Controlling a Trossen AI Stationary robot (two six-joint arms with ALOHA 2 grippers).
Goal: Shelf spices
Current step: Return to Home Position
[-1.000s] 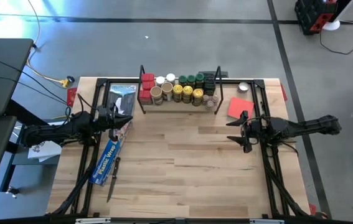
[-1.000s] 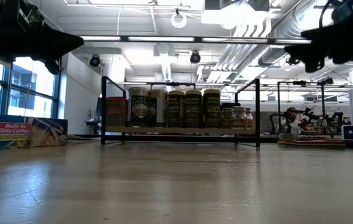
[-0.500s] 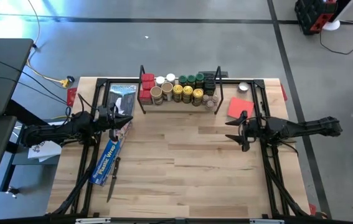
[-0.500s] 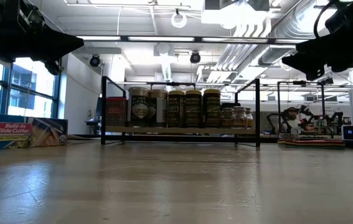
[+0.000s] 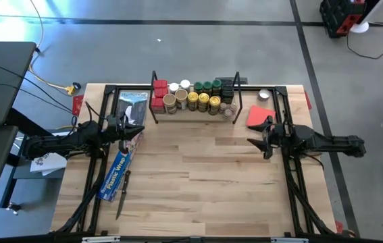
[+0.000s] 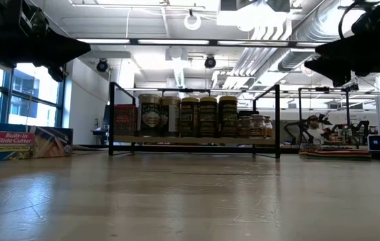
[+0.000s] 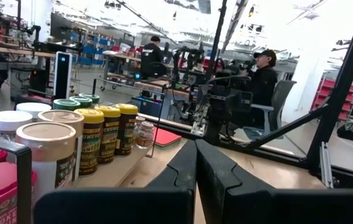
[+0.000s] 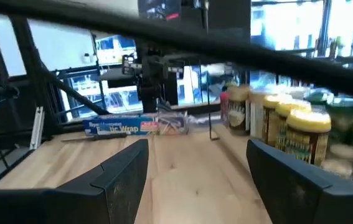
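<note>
Wooden shelf (image 6: 193,140) looks fully stocked with spices (image 5: 198,100), you're basically done; right hand (image 8: 198,152) open, empty, left hand (image 7: 195,149) closed

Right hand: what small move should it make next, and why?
Probably pull the right hand back toward its own side: it hangs open and empty, apart from the shelf, and rows of spices already stand on it.
</note>
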